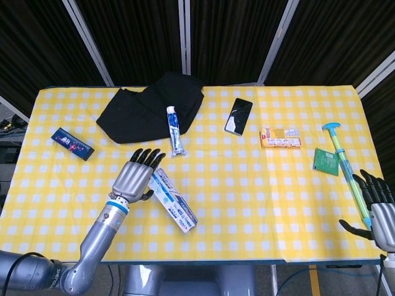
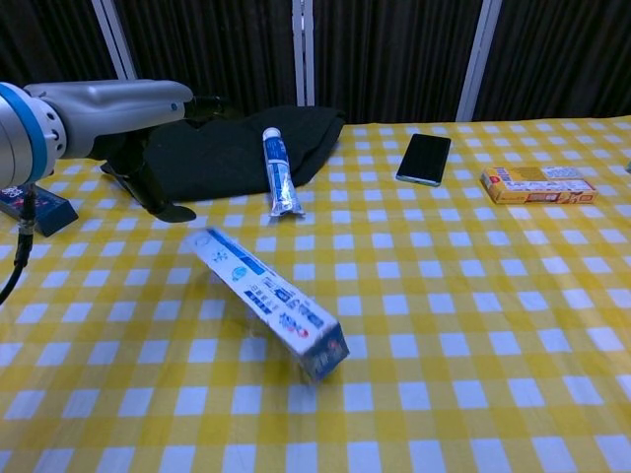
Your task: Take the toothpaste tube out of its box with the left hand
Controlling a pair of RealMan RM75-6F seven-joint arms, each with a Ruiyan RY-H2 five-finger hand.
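Head view shows me my left hand (image 1: 134, 177) with fingers spread and empty, touching the far-left end of the box (image 1: 175, 200), while the toothpaste tube (image 1: 174, 129) lies beyond the box, long axis pointing away, on the black cloth's (image 1: 139, 108) edge.

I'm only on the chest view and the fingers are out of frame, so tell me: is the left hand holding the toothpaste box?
Observer: No. The head view shows the left hand with fingers spread, holding nothing, beside the left end of the toothpaste box.
Operator: And the right hand?
Observer: The right hand is at the right front corner of the table, fingers apart, holding nothing.
Operator: Anything near it?
Observer: A green-blue plunger stick lies right by its fingers.
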